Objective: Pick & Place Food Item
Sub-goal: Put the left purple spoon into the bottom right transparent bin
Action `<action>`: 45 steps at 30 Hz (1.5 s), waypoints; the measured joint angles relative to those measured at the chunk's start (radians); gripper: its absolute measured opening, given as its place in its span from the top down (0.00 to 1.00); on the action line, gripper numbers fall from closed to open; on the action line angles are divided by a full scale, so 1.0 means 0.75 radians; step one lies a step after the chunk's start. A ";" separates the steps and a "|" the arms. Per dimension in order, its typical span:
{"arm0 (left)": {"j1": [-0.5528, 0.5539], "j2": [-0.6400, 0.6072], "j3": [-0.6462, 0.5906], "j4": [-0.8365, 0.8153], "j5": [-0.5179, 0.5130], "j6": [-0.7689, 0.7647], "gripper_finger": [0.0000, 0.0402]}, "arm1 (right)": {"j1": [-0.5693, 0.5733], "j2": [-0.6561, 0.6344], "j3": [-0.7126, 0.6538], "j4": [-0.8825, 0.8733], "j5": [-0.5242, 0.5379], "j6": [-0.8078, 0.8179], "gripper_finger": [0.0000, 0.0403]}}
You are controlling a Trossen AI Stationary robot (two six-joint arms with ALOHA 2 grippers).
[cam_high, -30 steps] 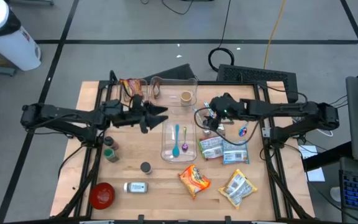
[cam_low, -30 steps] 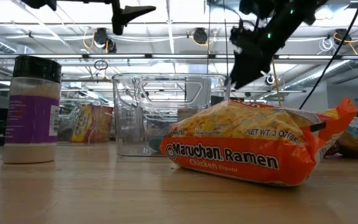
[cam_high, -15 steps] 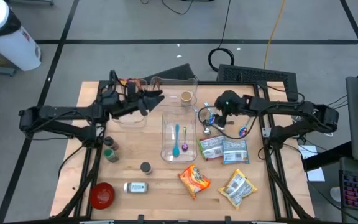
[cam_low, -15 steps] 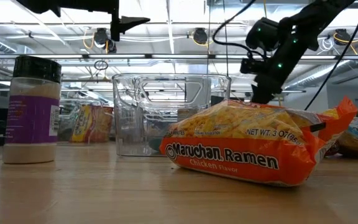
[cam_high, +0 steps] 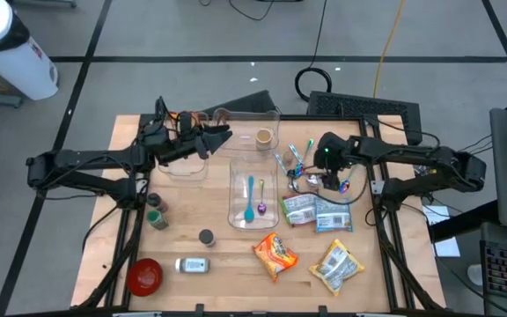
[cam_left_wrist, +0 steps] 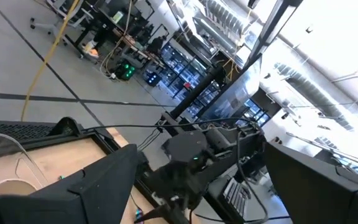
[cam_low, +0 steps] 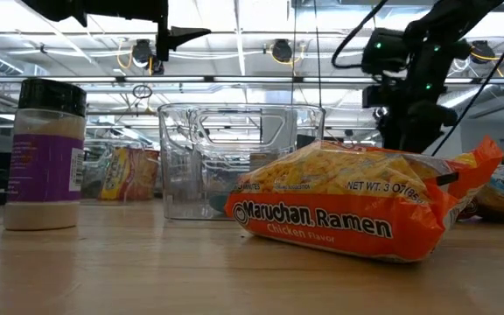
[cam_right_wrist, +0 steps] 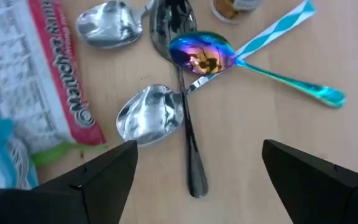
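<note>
An orange ramen packet [cam_high: 275,254] [cam_low: 357,210] lies flat near the table's front edge, with a yellow packet [cam_high: 337,264] to its right. A red-and-green-edged packet and a light-blue one lie farther back; one shows in the right wrist view as a red-edged packet [cam_right_wrist: 36,81]. My right gripper [cam_high: 311,179] [cam_right_wrist: 194,186] hangs open, tipped down, over a heap of loose spoons [cam_right_wrist: 179,81] just behind those packets, touching nothing. My left gripper [cam_high: 223,135] [cam_left_wrist: 210,193] is open and high, roughly level, above a clear tub [cam_high: 179,163] at the far left.
A clear tray [cam_high: 252,195] holding two coloured spoons sits mid-table. A paper cup [cam_high: 264,137] stands behind it. Spice jars [cam_high: 155,216] [cam_high: 192,264], a small lid [cam_high: 206,236] and a red bowl [cam_high: 144,276] fill the near left. Bare wood lies between tray and ramen.
My right gripper has gone toward the table's right edge and down, tipping from a shallow slant to point steeply down over the spoons. My left gripper has swung toward the far edge, staying high and open. Nothing on the table has moved.
</note>
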 joint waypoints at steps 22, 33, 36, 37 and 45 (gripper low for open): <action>0.217 0.001 0.000 -0.037 0.296 0.030 0.11 | -0.041 0.234 0.004 0.353 0.108 -0.205 0.24; 0.252 0.001 0.001 -0.089 0.390 0.003 0.11 | -0.150 0.418 0.127 0.379 0.056 -0.391 0.24; 0.252 0.001 0.001 -0.101 0.390 0.003 0.11 | -0.161 0.464 0.179 0.376 0.034 -0.429 0.24; 0.252 0.001 0.001 -0.108 0.391 0.003 0.11 | -0.162 0.478 0.196 0.372 0.034 -0.456 0.24; 0.262 0.001 0.001 -0.114 0.471 -0.011 0.11 | -0.169 0.566 0.256 0.254 -0.009 -0.634 0.24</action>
